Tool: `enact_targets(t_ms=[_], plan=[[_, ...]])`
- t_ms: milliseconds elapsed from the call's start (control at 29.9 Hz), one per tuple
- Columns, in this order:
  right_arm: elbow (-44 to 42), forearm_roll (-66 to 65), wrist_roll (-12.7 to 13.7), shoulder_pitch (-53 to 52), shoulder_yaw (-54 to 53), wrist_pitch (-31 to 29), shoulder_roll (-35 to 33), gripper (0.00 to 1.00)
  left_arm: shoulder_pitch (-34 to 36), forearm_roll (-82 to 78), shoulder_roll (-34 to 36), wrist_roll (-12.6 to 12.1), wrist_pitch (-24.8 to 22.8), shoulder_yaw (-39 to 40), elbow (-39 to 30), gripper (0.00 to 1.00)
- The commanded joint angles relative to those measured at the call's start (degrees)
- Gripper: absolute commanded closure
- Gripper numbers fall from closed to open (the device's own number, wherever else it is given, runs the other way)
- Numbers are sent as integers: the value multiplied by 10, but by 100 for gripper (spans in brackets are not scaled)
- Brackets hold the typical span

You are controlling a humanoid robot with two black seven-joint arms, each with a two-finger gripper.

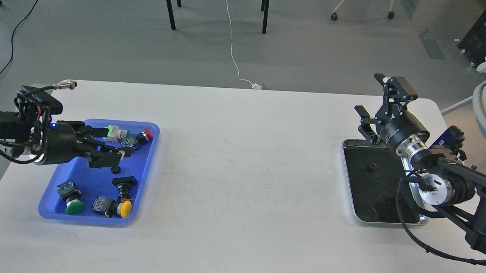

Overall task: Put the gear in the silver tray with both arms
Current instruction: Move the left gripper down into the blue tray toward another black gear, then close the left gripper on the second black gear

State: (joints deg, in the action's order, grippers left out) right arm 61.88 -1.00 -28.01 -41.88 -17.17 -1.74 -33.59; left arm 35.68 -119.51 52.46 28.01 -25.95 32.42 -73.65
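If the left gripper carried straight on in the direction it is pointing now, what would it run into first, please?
Most likely the small black gear in the blue plastic tray. The left gripper, fingers apart, points rightward and slightly down, and the gear sits just off its lower fingertip, though height above the tray is hard to judge.

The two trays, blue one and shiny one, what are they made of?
The blue rectangular tray looks like plastic: even colour, dull sheen, soft rounded rim. The silver rectangular tray looks like polished metal: bright rim, dark mirror-like floor.

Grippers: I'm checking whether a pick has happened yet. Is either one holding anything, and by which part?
Nothing is held. The left gripper is open over the blue tray; the right gripper is open and empty.
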Motion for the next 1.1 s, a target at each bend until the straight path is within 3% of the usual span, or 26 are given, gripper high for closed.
enact_targets(t_ms=[0,134,334,1070], plan=[[3,-1,0,0,0,1,-4,3,81,0,-6,0,-8,-106,32,5],[3,-1,0,1,-1,1,-7,3,125,1,-41,0,-20,-159,65,9],[3,-1,0,5,-1,1,-4,3,128,-6,-81,0,-20,-164,113,13],[4,-1,0,8,-1,1,-6,3,112,2,-88,0,-20,-173,157,15]])
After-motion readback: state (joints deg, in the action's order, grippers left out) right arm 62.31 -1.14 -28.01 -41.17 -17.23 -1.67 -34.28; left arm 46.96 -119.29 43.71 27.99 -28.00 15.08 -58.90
